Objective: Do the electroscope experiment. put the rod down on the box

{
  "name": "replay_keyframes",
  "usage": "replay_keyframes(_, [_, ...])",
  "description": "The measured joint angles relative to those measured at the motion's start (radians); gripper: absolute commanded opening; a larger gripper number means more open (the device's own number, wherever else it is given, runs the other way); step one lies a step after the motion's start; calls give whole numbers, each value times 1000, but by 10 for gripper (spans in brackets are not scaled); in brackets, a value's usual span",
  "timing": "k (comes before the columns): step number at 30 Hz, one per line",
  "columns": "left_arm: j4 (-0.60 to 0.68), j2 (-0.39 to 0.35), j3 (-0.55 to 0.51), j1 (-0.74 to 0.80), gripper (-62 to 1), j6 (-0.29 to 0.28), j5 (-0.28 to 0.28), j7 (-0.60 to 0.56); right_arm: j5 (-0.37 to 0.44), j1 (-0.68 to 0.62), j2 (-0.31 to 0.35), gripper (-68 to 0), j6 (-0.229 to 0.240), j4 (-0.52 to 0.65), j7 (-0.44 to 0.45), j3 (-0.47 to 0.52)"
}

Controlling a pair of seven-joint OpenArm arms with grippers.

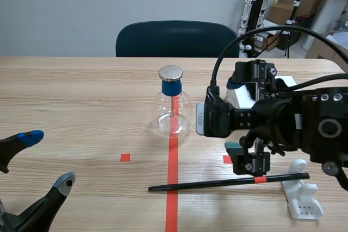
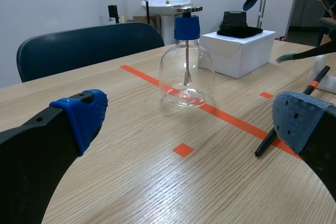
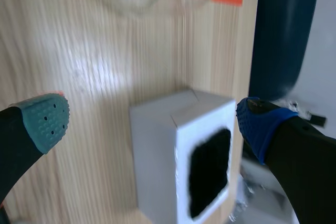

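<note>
- The rod (image 1: 217,183) lay flat on the table (image 1: 81,96), outside the fingers of the right gripper (image 3: 152,124) and lower than them. One end rested at a white stand (image 1: 302,196), not on the white box (image 2: 236,51).
- The right gripper's fingers stood spread wide and held nothing. The box, with a black cloth (image 3: 210,171) on top, sat between and just ahead of them.
- To my eye the step looked undone. The rod was thin and round, so a pinch taken off its middle could let it roll on the wood or droop at one end.
- The electroscope (image 1: 173,107) stood ahead of those fingers, near the rod's free half. A long rod swung carelessly toward the box could strike the glass or the metal disc on top.
- The cloth took up part of the box top, so a rod set across it might slide off.
- The left gripper (image 1: 48,158) was splayed fully and empty. The rod's tip lay well away from its fingers, across bare table.
</note>
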Motion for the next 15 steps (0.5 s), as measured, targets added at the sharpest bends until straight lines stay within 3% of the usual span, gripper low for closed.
replay_keyframes(6, [0,0,0,0,14,0,0,0,185,0,68,-4,20,0,266,0])
replay_keyframes(8, [0,0,0,0,14,0,0,0,228,0,92,-4,55,0,315,0])
replay_keyframes(15, [0,0,0,0,14,0,0,0,388,-1,159,-4,97,0,468,0])
